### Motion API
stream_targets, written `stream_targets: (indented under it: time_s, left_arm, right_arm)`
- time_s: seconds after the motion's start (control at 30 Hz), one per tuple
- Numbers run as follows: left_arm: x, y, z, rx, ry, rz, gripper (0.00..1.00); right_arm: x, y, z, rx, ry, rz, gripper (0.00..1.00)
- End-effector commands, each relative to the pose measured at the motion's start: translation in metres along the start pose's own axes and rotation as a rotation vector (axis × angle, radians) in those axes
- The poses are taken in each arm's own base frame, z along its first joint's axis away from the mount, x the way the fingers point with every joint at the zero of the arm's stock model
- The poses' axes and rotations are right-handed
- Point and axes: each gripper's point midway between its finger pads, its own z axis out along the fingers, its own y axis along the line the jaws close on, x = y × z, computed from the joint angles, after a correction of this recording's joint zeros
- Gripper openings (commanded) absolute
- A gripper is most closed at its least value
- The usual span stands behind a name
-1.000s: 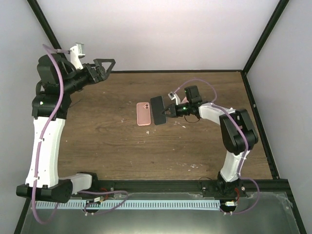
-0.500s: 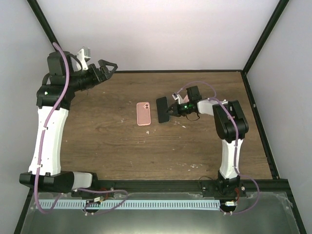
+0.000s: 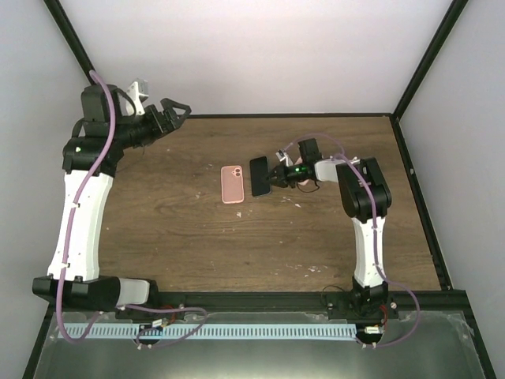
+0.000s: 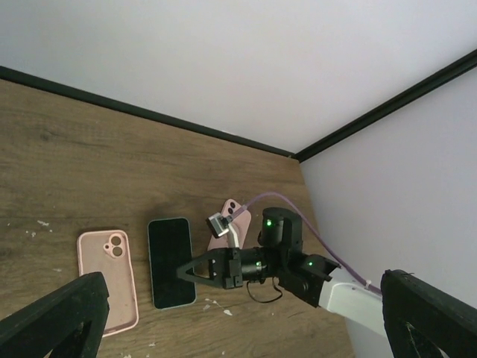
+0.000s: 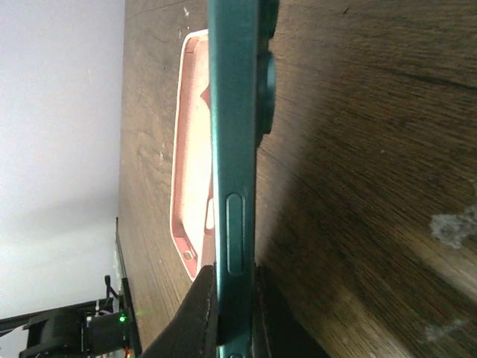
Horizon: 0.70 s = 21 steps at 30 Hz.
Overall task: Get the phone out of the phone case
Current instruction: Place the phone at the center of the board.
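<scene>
The right gripper (image 3: 271,181) is clamped on the near end of the dark green phone's (image 3: 258,175) long edge, its two fingers (image 5: 203,313) pinching the thin side. The phone lies out of its case, extending away from the gripper's tips. The empty pink case (image 3: 233,184) rests open side up on the wooden tabletop (image 3: 181,229), just beyond the phone on the side away from that gripper. The left gripper (image 3: 175,110) hangs high with its fingers spread apart, holding nothing, well clear of both.
</scene>
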Motion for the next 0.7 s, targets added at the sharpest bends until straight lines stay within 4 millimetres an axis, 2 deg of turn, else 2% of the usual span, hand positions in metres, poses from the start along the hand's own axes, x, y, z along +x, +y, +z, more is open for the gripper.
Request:
stream_targets:
  time_s: [0.0,0.27,0.47,0.67]
  left_arm:
    - [0.004,0.002,-0.004,-0.006,0.002,-0.003,1.0]
    - [0.002,-0.009,-0.007,0.034,0.01,-0.009,1.0]
    - [0.001,-0.009,-0.004,0.037,0.014,-0.012,1.0]
    - [0.0,-0.008,-0.005,0.029,0.007,-0.01,1.0]
  right_arm:
    - [-0.006,0.015,0.007,-0.089,0.02,0.036,0.01]
    - [0.005,0.023,0.026,-0.108,0.078,0.082,0.02]
    - [0.004,0.02,0.03,-0.088,0.068,0.119,0.03]
    - [0.012,0.024,0.039,-0.065,0.08,0.125,0.22]
